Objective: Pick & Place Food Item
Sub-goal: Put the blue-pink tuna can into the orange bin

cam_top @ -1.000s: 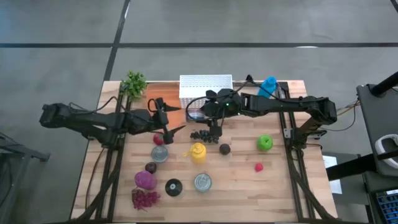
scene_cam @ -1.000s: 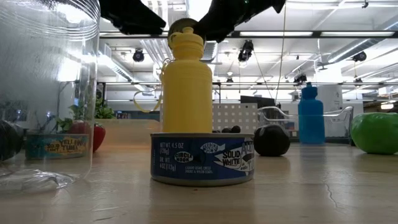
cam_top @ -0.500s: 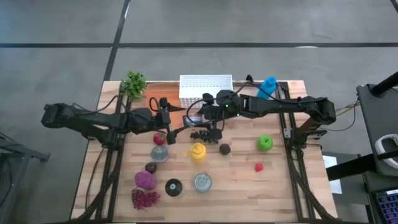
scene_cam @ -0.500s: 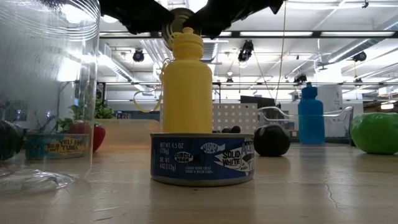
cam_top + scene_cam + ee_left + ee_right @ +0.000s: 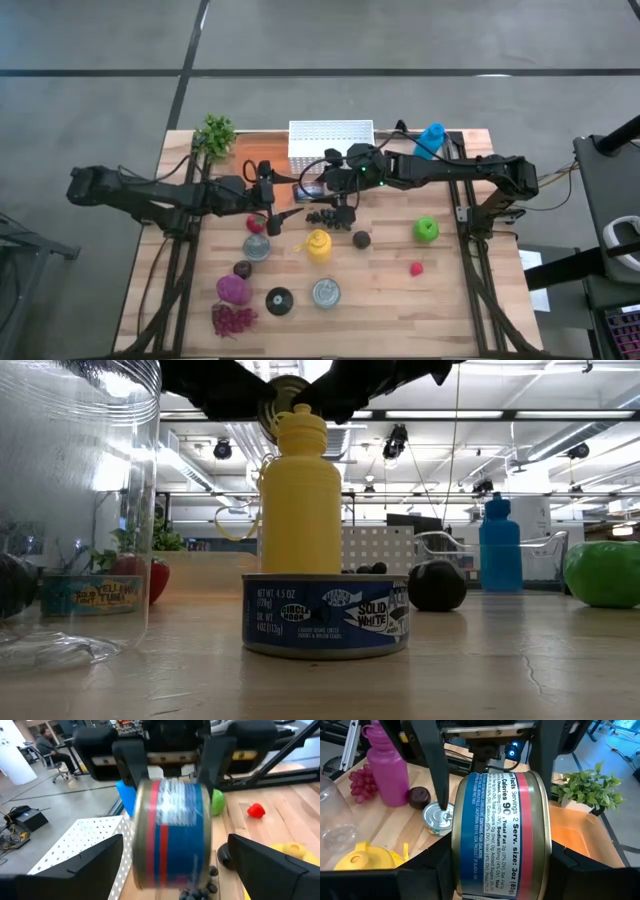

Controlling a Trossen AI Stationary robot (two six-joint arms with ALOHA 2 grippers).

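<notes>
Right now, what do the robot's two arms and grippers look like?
Both are dark, slim, jointed arms with black cables along them. The left gripper and right gripper each have two flat black fingers. A small blue light glows on a gripper body in the right wrist view.

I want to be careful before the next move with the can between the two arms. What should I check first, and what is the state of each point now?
1. Right gripper holds the can firmly: ok, its fingers press on both sides.
2. Left gripper is open wide enough: ok, its fingers stand spread on either side of the can, not touching it.
3. Can is deep enough between the left gripper's fingers: cannot tell.
4. Table under the can is free: not ok, dark grapes and the yellow bottle lie close below.
5. Place to put the can is decided: cannot tell.
</notes>
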